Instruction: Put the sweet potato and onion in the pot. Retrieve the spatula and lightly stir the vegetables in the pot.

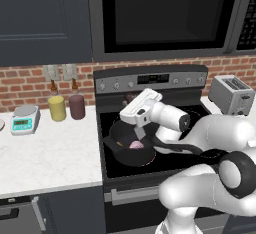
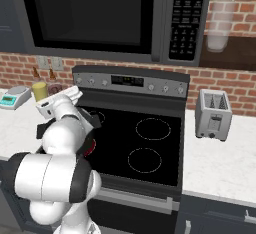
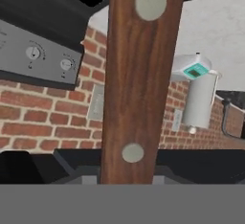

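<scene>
The white two-finger gripper (image 1: 140,131) is positioned over the wide, round, nearly black cooking pot (image 1: 116,147), which stands on the front left of the black glass stovetop (image 2: 150,148). The jaws are drawn narrow and are clamped on the slim spatula with a dark brown wooden handle (image 3: 139,82). In the hand view the handle is seen close up as a broad brown bar with two pale grey rivets, running from top to bottom. The blade cannot be made out. The small, round, pink-purple onion (image 1: 136,144) is located inside the pot, just below the gripper. The sweet potato cannot be identified. On the white counter (image 1: 45,153) to the left of the stove, a yellow cylindrical canister (image 1: 57,108), a maroon cylindrical canister (image 1: 77,106) and a pale grey digital kitchen scale (image 1: 25,118) are placed near the red brick wall. A silver two-slot toaster (image 2: 213,114) is set on the counter to the right of the stove.
</scene>
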